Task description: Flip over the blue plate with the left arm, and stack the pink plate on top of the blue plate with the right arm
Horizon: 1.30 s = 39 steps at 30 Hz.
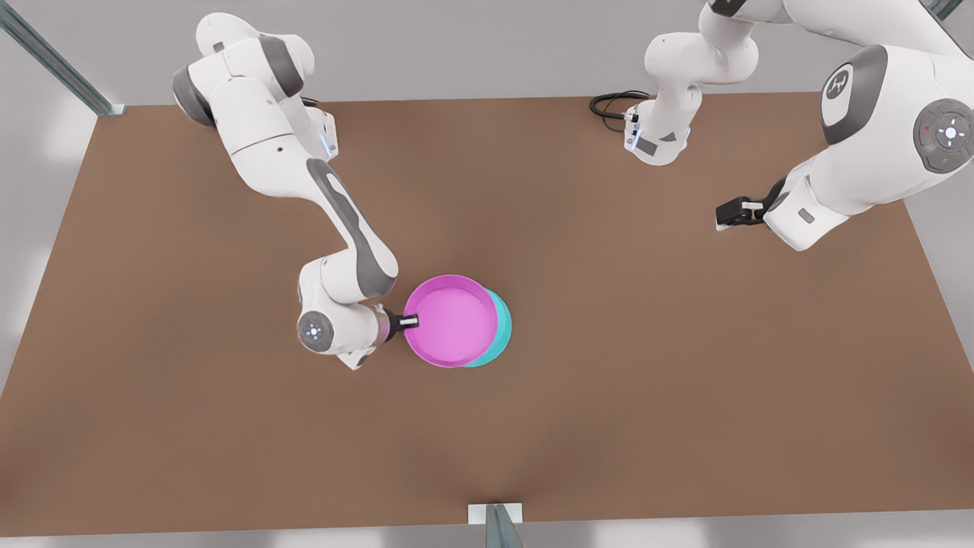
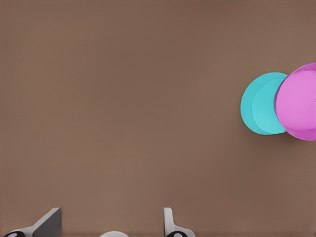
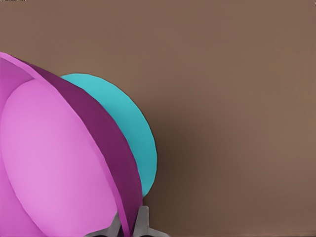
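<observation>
Brown table [image 1: 685, 396]: right pincer [image 1: 412, 322] clamps pink plate [image 1: 450, 321] rim over blue plate [image 1: 498, 329]; left pincer [image 1: 725, 214] apart, open.

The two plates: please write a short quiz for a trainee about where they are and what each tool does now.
1. True or false: the right tool is shut on the rim of the pink plate.
2. In the front view, the blue plate lies: A) beside the pink plate, apart from it; B) partly hidden under it; C) on top of it.
3. Fill in: the left tool waits far from the plates, at the front view's right, and its fingers are ____.
Key: 1 true; 2 B; 3 open.
</observation>
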Motion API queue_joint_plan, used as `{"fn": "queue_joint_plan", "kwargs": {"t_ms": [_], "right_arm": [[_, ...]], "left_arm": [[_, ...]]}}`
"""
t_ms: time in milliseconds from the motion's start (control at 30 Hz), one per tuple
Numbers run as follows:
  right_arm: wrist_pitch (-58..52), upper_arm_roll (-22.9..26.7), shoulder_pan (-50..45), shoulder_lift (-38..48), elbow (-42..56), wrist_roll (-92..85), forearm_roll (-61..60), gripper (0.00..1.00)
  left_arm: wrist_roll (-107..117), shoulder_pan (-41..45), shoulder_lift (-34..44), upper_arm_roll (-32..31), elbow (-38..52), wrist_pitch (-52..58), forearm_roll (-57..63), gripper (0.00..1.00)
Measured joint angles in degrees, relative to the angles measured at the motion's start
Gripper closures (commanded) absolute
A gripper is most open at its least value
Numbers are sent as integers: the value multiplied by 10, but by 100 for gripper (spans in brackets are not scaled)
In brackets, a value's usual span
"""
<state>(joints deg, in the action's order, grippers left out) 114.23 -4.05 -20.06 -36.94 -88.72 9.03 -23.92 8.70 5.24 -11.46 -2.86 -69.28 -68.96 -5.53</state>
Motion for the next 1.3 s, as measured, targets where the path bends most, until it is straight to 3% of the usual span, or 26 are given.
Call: {"fn": "queue_joint_plan", "kwargs": {"t_ms": [67, 200, 300, 367, 567, 733, 867, 933, 1033, 1067, 1300], "right_arm": [[20, 0, -5, 7, -21, 25, 0, 79], [54, 0, -21, 17, -46, 66, -2, 79], [71, 0, -29, 20, -52, 91, -5, 79], [80, -1, -29, 20, -52, 107, -2, 0], [85, 0, -1, 30, -32, 160, 18, 0], [-16, 10, 160, 22, 115, 125, 136, 0], [-182, 13, 204, 64, 290, 67, 253, 0], [-248, 11, 225, 124, 247, 42, 278, 0], [-245, 10, 232, 295, 12, 9, 295, 0], [-239, 11, 235, 333, -25, -1, 297, 0], [-224, 11, 252, 383, -43, -56, 303, 0]], "left_arm": [[-4, 3, 2, 20, 0, 8, -1, 0], [-36, -6, 12, 122, 22, 34, -1, 0], [-56, -13, 5, 140, 24, 40, -11, 0], [-67, -5, -3, 141, 22, 40, -22, 0], [-97, -6, -10, 150, 18, 48, -51, 0], [-115, -6, -23, 150, 19, 49, -60, 0], [-126, -6, -30, 150, 19, 47, -63, 0], [-131, -6, -35, 150, 18, 47, -63, 0], [-137, -5, -36, 150, 18, 49, -63, 0], [-138, -5, -36, 150, 17, 50, -63, 0], [-147, -5, -37, 149, 18, 52, -65, 0]]}}
